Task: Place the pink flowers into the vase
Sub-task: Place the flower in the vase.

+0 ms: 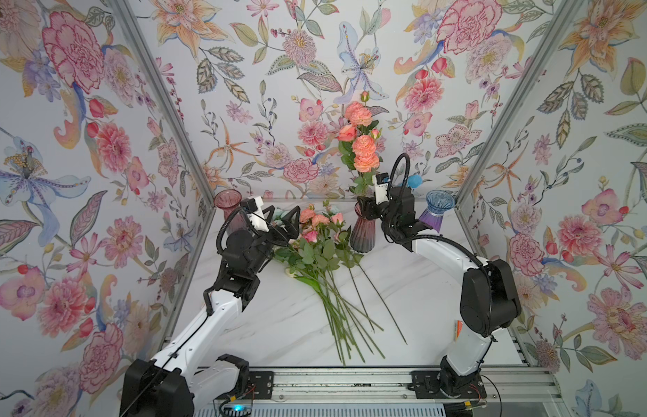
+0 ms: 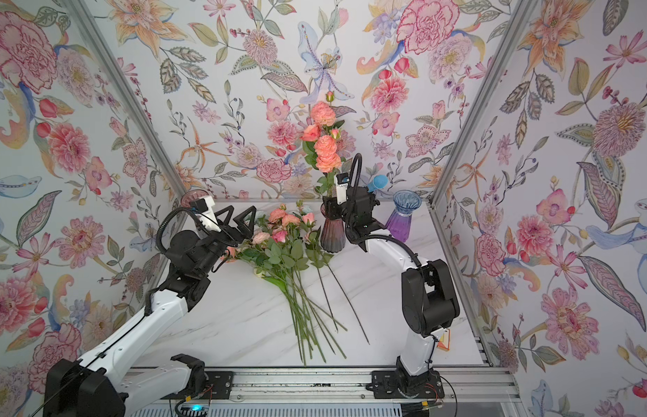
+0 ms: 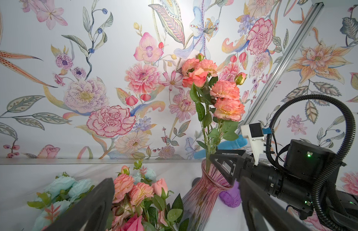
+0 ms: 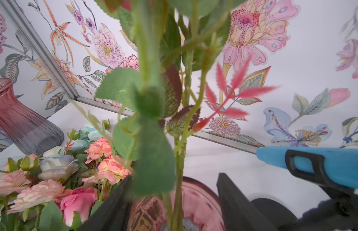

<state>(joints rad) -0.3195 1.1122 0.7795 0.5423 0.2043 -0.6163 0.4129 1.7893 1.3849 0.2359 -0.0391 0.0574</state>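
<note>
A ribbed pink glass vase (image 1: 361, 231) (image 2: 332, 234) stands mid-table toward the back. Coral pink flowers (image 1: 363, 144) (image 2: 325, 144) rise upright from it. My right gripper (image 4: 174, 204) (image 1: 365, 205) hovers at the vase rim (image 4: 202, 198). It is open, one jaw on each side of the green stems (image 4: 179, 170) and clear of them. More pink flowers (image 1: 316, 224) (image 3: 134, 188) lie in a bundle on the table left of the vase, stems pointing toward the front. My left gripper (image 1: 287, 216) (image 3: 174, 210) is open just above their blooms, holding nothing.
A second pink vase (image 1: 228, 205) stands at the back left, behind the left arm. A blue and purple vase (image 1: 437, 213) and a blue brush (image 4: 314, 160) are at the back right. Pale blue flowers (image 3: 60, 186) lie behind the pink bundle.
</note>
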